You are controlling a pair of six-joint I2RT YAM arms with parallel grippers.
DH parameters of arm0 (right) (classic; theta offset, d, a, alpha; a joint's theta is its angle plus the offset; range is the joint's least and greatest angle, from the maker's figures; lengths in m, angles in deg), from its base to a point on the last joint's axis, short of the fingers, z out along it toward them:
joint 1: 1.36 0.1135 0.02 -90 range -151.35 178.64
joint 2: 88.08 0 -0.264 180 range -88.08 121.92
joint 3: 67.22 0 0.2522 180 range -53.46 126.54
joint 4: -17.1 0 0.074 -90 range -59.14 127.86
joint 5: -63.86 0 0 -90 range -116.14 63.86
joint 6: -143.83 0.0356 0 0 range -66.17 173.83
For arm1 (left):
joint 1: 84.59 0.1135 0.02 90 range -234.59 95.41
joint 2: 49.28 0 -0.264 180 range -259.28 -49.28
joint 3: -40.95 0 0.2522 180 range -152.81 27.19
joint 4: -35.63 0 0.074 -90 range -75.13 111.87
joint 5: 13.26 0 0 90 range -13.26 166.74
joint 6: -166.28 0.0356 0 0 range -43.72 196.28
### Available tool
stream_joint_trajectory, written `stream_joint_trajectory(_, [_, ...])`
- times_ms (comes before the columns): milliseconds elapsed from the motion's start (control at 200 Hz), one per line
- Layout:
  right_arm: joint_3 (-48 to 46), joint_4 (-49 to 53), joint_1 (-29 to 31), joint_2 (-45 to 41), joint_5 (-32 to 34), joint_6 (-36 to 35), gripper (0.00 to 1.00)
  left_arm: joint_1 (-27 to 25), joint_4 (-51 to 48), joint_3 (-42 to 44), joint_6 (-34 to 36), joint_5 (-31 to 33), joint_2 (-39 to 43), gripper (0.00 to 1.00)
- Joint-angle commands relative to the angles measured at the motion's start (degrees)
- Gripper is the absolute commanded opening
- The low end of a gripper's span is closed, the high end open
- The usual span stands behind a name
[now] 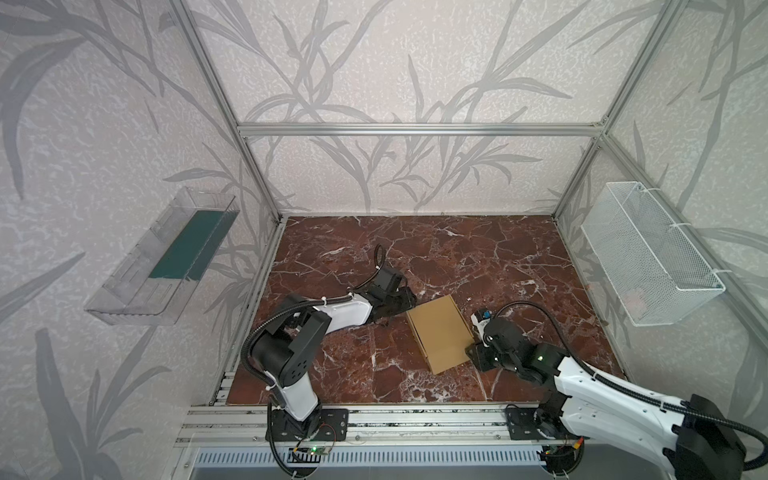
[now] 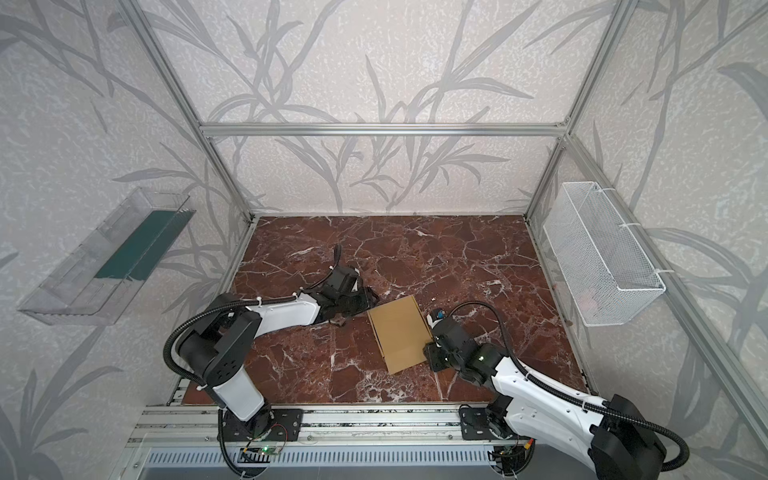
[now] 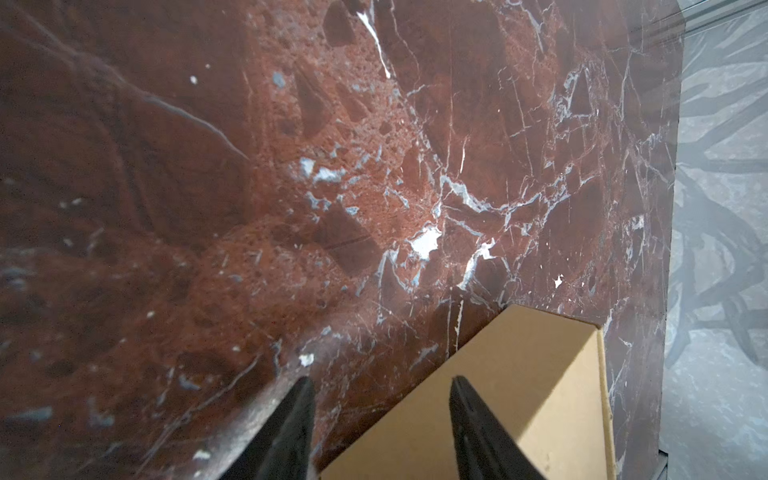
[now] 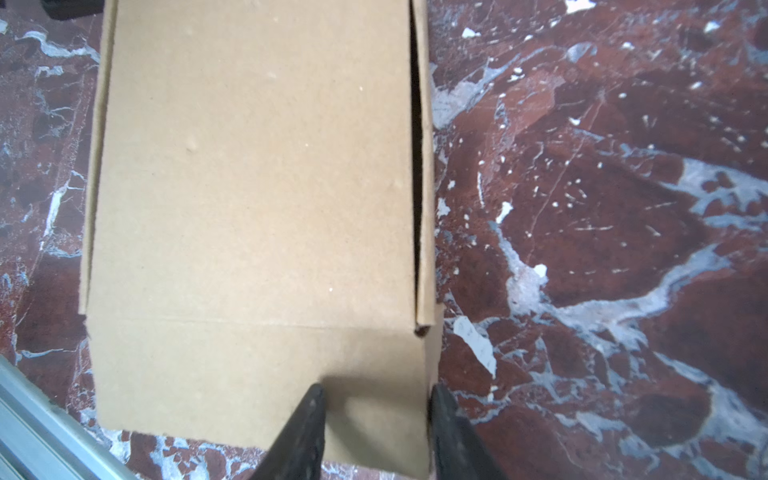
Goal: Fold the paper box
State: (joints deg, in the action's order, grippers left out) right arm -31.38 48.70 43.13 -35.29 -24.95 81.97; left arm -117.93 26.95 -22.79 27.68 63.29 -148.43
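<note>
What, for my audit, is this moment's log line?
paper box: lid down; left claw: open, at edge; right claw: open, over corner

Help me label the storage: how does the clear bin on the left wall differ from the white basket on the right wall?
The clear plastic bin has solid see-through sides; the white wire-mesh basket is open lattice. The bin holds a dark green panel; nothing green shows in the basket. Both are long, open-topped and mounted up at the cell's sides.

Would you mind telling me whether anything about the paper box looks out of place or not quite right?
The paper box lies skewed to the edges of the table, and in the right wrist view a dark gap runs between its top panel and one side wall, so that side looks not fully closed.
</note>
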Motion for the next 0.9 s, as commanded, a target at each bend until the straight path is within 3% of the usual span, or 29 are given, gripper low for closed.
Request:
stream_joint_trajectory(0, [-0.46, -0.3, -0.37, 0.03, 0.3, 0.47, 0.41, 0.73, 0.65, -1.51, 0.7, -1.91, -0.66, 0.54])
stream_joint_trajectory(895, [-0.55, -0.7, -0.46, 0.8, 0.04, 1.17, 0.35, 1.0, 6.4, 3.28, -1.1, -7.2, -5.74, 0.54])
